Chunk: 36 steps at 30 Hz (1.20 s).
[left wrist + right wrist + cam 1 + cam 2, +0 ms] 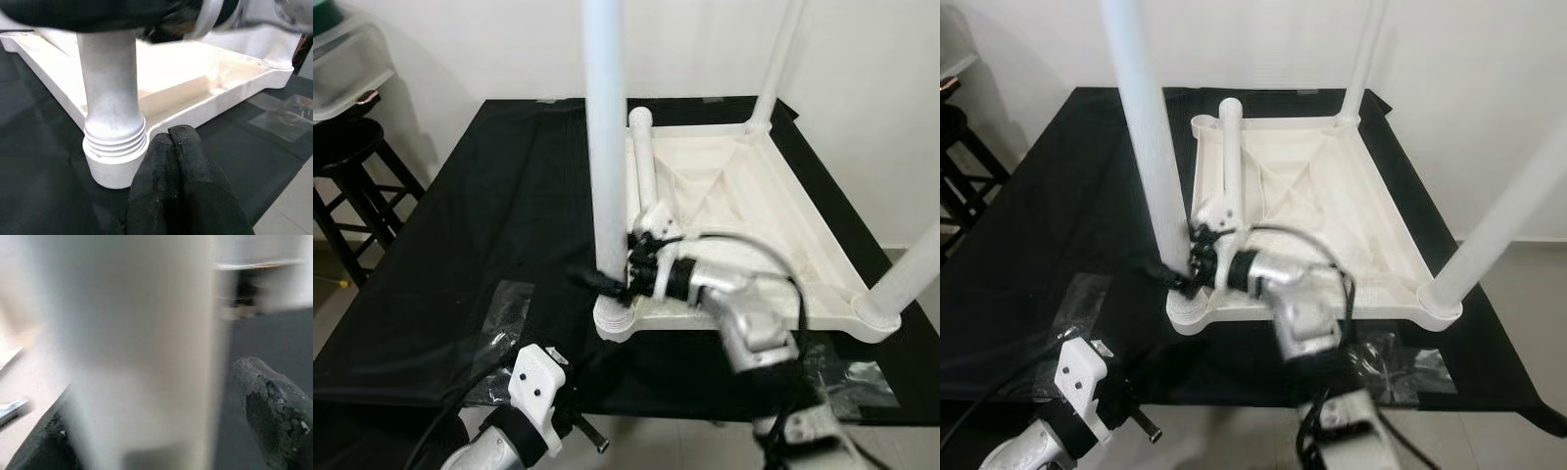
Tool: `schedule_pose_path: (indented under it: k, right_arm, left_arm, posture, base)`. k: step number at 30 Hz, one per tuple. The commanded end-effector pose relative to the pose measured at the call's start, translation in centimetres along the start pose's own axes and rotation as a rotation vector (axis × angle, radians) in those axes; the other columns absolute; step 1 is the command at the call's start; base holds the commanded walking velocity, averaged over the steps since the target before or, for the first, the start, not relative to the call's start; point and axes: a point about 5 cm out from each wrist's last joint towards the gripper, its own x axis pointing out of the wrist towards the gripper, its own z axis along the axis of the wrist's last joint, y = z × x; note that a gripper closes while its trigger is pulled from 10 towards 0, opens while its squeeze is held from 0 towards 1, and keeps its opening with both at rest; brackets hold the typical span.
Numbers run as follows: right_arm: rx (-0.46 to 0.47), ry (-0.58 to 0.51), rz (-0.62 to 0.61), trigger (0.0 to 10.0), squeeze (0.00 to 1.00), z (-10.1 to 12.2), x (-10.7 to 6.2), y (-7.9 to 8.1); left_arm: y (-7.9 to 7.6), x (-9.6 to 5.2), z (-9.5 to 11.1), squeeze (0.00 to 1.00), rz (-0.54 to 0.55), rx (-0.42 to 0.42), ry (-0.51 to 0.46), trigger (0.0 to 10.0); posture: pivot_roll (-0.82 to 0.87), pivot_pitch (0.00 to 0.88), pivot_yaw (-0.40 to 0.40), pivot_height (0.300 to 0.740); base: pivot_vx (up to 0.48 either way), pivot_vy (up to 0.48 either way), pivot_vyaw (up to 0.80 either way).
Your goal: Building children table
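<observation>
A: While the left gripper (597, 443) is hanging low at the near table edge, fingers (171, 166) pressed together and empty, is it doing anything?
B: Idling, probably. It is sitting just short of the near-left corner socket (115, 164), out of the right arm's way.
A: And the right gripper (607, 284)?
B: It is open around the near-left table leg (604, 147) low down, one finger (274, 411) on either side, just above the threaded collar. Likely it is there to twist the leg home; gripping low would give it better control at the socket.
A: Tabletop?
B: The white plastic tabletop (803, 230) is lying upside down on the black cloth (489, 225), ribs up, so the sockets are facing up for the legs.
A: Other legs?
B: The near-right leg (911, 279) and far-right leg (778, 64) are standing in their corners. A fourth leg (644, 162) is lying loose along the left rim, so the far-left corner is looking unfilled.
A: Beyond that?
B: A dark wooden stool (352, 186) is standing off the far left.
</observation>
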Motion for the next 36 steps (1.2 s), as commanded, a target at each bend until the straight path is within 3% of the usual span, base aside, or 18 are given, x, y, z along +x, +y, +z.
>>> schedule_pose_path:
  k: [1,7,8,11,12,22,29,31,32,33,35,36]
  right_arm:
    - [-0.036,0.026,0.155,10.0,0.0,0.3,-0.2,-0.5]
    - [-0.016,0.066,0.245,10.0,0.0,1.2,-0.2,-1.8]
    - [0.016,0.08,0.309,4.7,0.0,1.5,-0.1,-2.2]
    - [0.024,0.09,0.326,4.7,0.0,1.5,-0.1,-2.2]
    - [0.025,0.098,0.341,0.0,0.0,1.5,0.0,-2.4]
    - [0.009,0.076,0.283,0.0,0.0,1.2,-0.2,-3.5]
    - [0.031,0.096,0.031,0.0,0.0,-1.0,-1.4,-3.5]
    - [0.069,0.081,-0.462,0.0,0.0,-3.1,0.1,-3.0]
    - [0.13,0.122,-0.508,0.0,0.0,-5.3,1.4,0.6]
    - [0.13,0.122,-0.508,0.0,0.0,-5.3,1.4,0.6]
    - [0.07,0.14,-0.518,0.0,0.0,-5.1,2.2,3.0]
    - [0.07,0.14,-0.518,0.0,0.0,-5.1,2.2,3.0]
  left_arm:
    - [0.0,0.0,-0.6,0.0,-0.001,-0.006,0.021,10.0]
    - [0.0,0.1,-0.7,0.0,0.001,-0.006,0.02,10.0]
    - [0.0,0.1,-0.7,0.0,0.002,-0.005,0.021,10.0]
    - [0.0,0.1,-0.7,0.0,0.002,-0.005,0.021,10.0]
    - [0.0,0.1,-0.7,0.0,0.003,-0.004,0.021,10.0]
    - [0.0,0.0,-0.7,0.0,0.006,-0.003,0.02,10.0]
    - [-0.1,-0.2,-0.5,0.0,0.006,-0.004,0.016,10.0]
    - [0.0,-0.4,-0.4,0.0,0.008,-0.003,0.016,10.0]
    - [0.1,-0.4,-0.3,0.0,0.009,-0.003,0.015,10.0]
    - [0.1,-0.4,-0.3,0.0,0.009,-0.003,0.015,10.0]
    - [0.2,-0.5,-0.4,0.0,0.008,-0.003,0.02,10.0]
    - [0.2,-0.5,-0.4,0.0,0.008,-0.003,0.02,10.0]
  posture:
    - [0.04,0.067,-0.009,0.74]
    - [0.05,0.063,-0.011,0.74]
    - [0.05,0.064,-0.014,0.74]
    - [0.05,0.064,-0.014,0.74]
    - [0.06,0.064,-0.016,0.74]
    - [0.05,0.072,-0.017,0.74]
    - [0.05,0.089,-0.023,0.74]
    - [0.04,0.095,-0.047,0.74]
    - [0.03,0.123,-0.025,0.74]
    - [0.03,0.123,-0.025,0.74]
    - [0.01,0.109,-0.002,0.74]
    - [0.01,0.109,-0.002,0.74]
  base:
    - [0.0,0.0,0.0]
    - [0.0,0.0,0.0]
    - [0.0,0.0,0.0]
    - [0.0,0.0,0.0]
    - [0.0,0.0,0.0]
    - [0.0,0.0,0.0]
    - [0.0,0.0,0.0]
    - [0.0,0.0,0.0]
    - [0.0,0.0,0.0]
    - [0.0,0.0,0.0]
    - [0.0,0.0,0.0]
    - [0.0,0.0,0.0]
